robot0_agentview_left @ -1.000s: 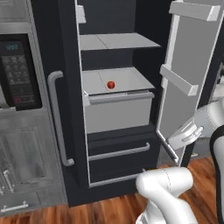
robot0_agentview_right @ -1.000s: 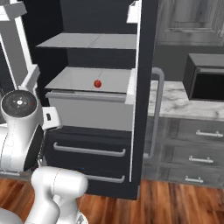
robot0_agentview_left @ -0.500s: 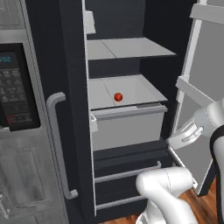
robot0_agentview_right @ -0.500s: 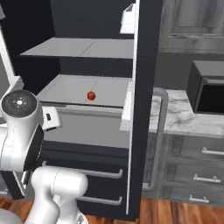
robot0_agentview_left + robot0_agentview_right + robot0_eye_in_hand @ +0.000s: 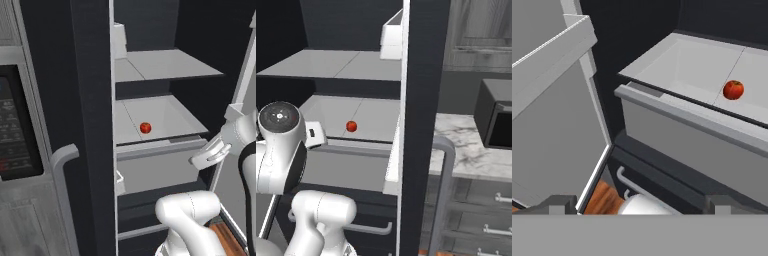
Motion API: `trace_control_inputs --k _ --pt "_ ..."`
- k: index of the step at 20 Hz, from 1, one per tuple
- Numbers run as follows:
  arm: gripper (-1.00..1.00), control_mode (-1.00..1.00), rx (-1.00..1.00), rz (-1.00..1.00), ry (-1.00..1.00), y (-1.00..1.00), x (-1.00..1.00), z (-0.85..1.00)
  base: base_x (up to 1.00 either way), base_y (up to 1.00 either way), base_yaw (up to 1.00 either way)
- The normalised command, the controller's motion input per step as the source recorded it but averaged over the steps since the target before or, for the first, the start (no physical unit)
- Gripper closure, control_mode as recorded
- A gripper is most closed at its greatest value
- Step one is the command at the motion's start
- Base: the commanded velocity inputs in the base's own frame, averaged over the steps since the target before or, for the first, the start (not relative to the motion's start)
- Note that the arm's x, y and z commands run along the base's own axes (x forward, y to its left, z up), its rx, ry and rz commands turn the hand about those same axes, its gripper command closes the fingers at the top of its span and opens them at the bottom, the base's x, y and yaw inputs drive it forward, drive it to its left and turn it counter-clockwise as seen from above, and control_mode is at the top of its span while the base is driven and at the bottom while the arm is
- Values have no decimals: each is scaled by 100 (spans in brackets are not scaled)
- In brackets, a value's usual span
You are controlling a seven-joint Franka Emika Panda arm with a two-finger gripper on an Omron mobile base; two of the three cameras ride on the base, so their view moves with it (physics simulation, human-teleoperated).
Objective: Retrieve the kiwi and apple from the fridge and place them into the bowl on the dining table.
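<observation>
Apple (image 5: 733, 90) on fridge (image 5: 90, 100) shelf — well apart from the wide-spread jaws.

The fridge (image 5: 95, 100) is seen across the middle of the left base view, with its inside opened to the right of an open door. Two shelves are set inside, one above the other. The apple (image 5: 145, 127) is placed on the lower shelf (image 5: 165, 117), near its front edge, at the centre of the frame; the upper shelf (image 5: 160, 65) is found above it. A drawer (image 5: 160, 170) is fitted directly below the lower shelf. A microwave (image 5: 15, 135) is located at the left edge. In the right base view, a counter (image 5: 476, 155) is seen at the right, beside the fridge, with cabinet drawers (image 5: 481, 225) beneath it. In the hand view, the apple (image 5: 733, 90) is seen at the upper right.
</observation>
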Motion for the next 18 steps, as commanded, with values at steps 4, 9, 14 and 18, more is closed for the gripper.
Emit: trace_control_inputs --k 4,9,14,18 --pt "-100 100 0 0 0 0 0 0 60 4 0" --pt "-100 100 0 0 0 0 0 0 29 6 0" --pt "-100 100 0 0 0 0 0 0 18 3 0" --pt "-100 -100 0 0 0 4 12 -2 10 3 0"
